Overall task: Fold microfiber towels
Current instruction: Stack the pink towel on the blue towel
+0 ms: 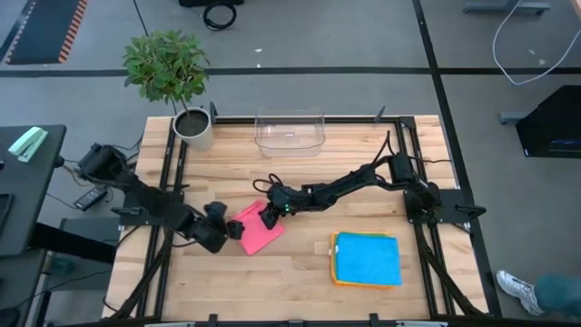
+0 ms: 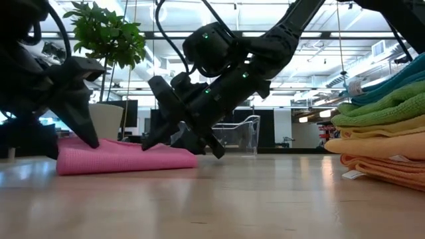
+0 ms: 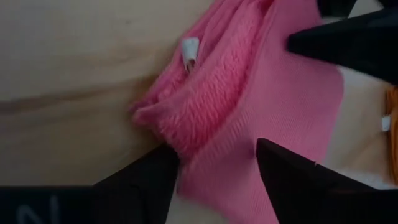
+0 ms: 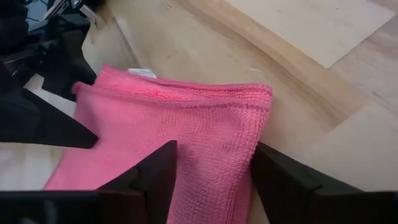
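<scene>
The stack of folded towels sits nearest the low camera — orange at the bottom, then yellow, green, blue on top — near the bench's front right corner. Over to the left gripper: its fingers stand apart, straddling the bunched edge of the pink towel, tips down on the cloth. The right gripper comes in from the far side, jaws spread too, one finger on the fabric and the other just off its folded edge — neither clamps the towel. The pink towel lies folded flat on the bench, left of centre, between the two grippers. Behind them, a clear bin stands at the back edge, and a potted plant at the back left corner.
</scene>
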{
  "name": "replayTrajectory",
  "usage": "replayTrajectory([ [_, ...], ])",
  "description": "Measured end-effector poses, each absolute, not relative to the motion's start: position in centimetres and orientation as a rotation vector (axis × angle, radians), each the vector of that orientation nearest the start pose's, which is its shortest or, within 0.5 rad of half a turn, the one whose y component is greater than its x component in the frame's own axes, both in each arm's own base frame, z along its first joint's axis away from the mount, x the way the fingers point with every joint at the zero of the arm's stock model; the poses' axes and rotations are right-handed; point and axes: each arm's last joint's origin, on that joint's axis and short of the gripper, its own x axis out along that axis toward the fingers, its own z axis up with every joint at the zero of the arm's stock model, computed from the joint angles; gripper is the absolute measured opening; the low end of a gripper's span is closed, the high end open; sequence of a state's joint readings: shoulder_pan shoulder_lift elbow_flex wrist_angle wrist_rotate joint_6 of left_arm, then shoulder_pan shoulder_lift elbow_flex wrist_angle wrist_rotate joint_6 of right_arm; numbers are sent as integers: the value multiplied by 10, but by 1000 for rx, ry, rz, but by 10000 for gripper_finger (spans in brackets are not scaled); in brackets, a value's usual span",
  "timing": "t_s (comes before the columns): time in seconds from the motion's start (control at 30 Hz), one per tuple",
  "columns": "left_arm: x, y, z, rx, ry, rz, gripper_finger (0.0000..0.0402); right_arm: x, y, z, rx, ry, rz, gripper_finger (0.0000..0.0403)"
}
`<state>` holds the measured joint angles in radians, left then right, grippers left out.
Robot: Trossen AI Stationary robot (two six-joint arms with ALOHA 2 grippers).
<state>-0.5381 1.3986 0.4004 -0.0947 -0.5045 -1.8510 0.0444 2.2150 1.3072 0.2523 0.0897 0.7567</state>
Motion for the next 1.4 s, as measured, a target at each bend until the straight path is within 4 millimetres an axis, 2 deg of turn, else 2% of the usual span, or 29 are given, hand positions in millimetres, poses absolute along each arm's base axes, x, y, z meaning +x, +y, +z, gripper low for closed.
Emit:
replayTrajectory([
  [0.2,184,-92,98,-1133,580,801,168,452,16,98,683,610,-301,129],
  [0.3,182,-91,97,-1115,590,810,108,452,16,97,681,612,-304,66],
  [0.37,181,-90,95,-1105,595,818,52,452,17,97,679,615,-292,25],
  [0.4,181,-90,95,-1104,592,820,28,452,17,99,679,617,-287,14],
  [0.47,181,-90,95,-1104,574,820,18,450,18,103,665,620,-284,11],
  [0.53,182,-89,99,-1105,554,807,20,449,17,116,647,606,-283,9],
  [0.63,188,-89,109,-1050,510,778,12,445,17,150,643,558,-269,6],
  [0.77,211,-98,139,-1022,446,650,13,426,19,189,658,593,-296,5],
  [0.9,242,-106,180,-940,377,512,12,396,37,237,674,611,-320,4],
  [1.0,264,-107,215,-861,356,402,12,368,56,266,681,635,-350,3],
  [1.1,283,-99,247,-833,334,307,12,334,80,292,739,656,-370,3],
  [1.17,295,-92,264,-828,313,270,12,311,98,303,775,683,-396,3],
  [1.27,315,-86,276,-841,322,215,12,276,124,313,843,701,-453,3],
  [1.4,355,-101,277,-848,356,141,12,231,156,319,902,686,-521,2],
])
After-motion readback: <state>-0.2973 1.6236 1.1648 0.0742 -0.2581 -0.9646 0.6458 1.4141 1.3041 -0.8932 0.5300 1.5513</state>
